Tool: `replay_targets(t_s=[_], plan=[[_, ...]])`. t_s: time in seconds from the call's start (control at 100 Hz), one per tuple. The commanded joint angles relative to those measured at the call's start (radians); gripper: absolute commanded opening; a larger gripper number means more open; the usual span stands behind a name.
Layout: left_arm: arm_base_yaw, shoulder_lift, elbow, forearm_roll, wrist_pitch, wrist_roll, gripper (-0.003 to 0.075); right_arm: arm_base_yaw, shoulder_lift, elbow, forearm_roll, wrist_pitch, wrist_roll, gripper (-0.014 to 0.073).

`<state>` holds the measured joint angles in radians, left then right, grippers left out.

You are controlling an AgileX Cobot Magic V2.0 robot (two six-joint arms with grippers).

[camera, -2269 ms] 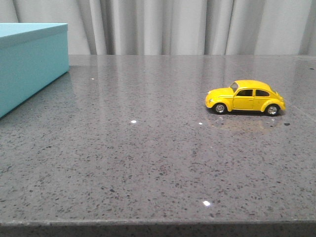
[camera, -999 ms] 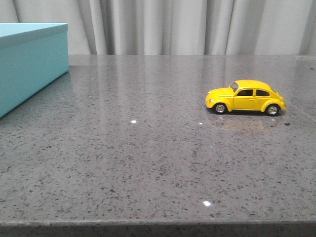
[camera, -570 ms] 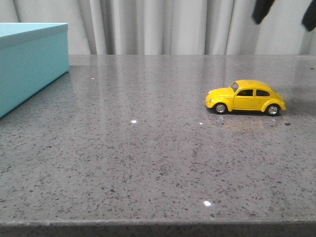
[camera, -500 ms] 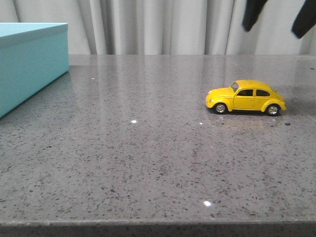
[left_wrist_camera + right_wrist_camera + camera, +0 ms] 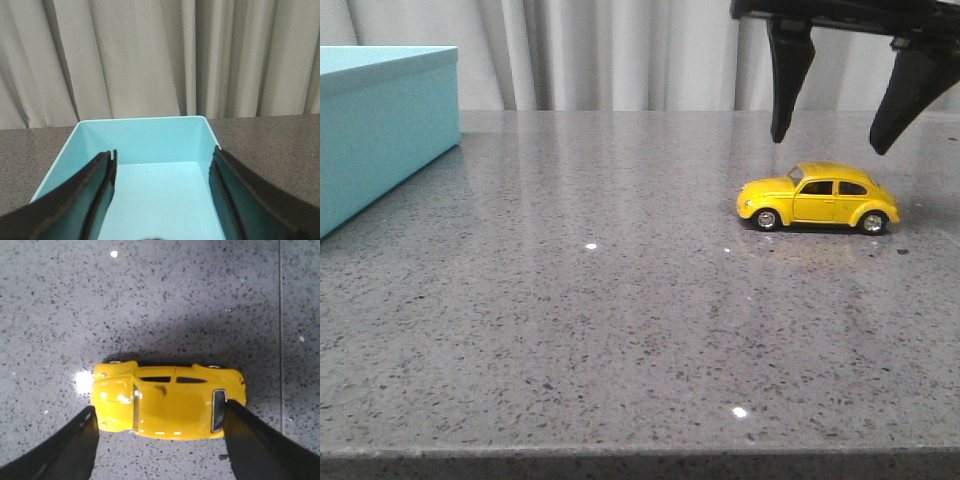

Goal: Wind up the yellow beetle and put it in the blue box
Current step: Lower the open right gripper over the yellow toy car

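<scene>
Fingers of the right gripper [image 5: 835,140] are spread wide and grasp nothing; in the front view their two dark tips hang above the yellow beetle [image 5: 817,197], one over its nose and one over its tail, with clear air between tips and car. From the right wrist view the right gripper [image 5: 160,440] straddles the yellow beetle [image 5: 168,401] lengthwise: one finger sits just off the bonnet end, the other just off the rear window end, and whether either touches the paint cannot be told from here. The car stands on all four wheels on the speckled grey table [image 5: 620,320], on the robot's right side, its nose pointing toward the left.

Fingers of the left gripper [image 5: 165,195] are also wide apart and hold nothing. They frame the open interior of the blue box [image 5: 150,145], which shows a bare floor. In the front view the blue box [image 5: 380,130] rests at the far left of the table, well apart from the beetle. Pale curtains [image 5: 620,55] hang behind the table.
</scene>
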<state>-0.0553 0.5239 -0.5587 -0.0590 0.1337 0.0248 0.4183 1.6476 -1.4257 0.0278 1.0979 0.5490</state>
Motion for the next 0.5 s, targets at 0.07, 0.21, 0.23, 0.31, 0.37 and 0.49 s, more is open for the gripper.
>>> replay_targets(t_s=[0.07, 0.21, 0.23, 0.31, 0.37, 0.49], plan=[[-0.008, 0.009, -0.037, -0.002, -0.08, -0.003, 0.041, 0.001, -0.001, -0.037, -0.019, 0.004, 0.006, 0.0529], [-0.008, 0.009, -0.037, -0.002, -0.08, -0.003, 0.041, 0.001, 0.018, -0.037, -0.02, 0.006, 0.008, 0.0529], [-0.008, 0.009, -0.037, -0.002, -0.08, -0.003, 0.041, 0.001, 0.02, -0.037, -0.02, 0.006, 0.009, 0.0529], [-0.008, 0.009, -0.037, -0.002, -0.08, -0.003, 0.041, 0.001, 0.028, -0.037, -0.02, 0.006, 0.008, 0.0529], [-0.008, 0.009, -0.037, -0.002, -0.08, -0.003, 0.041, 0.001, 0.035, -0.037, -0.02, 0.009, 0.008, 0.0529], [-0.008, 0.009, -0.037, -0.002, -0.08, -0.003, 0.041, 0.001, 0.041, -0.037, -0.022, 0.017, 0.008, 0.0529]])
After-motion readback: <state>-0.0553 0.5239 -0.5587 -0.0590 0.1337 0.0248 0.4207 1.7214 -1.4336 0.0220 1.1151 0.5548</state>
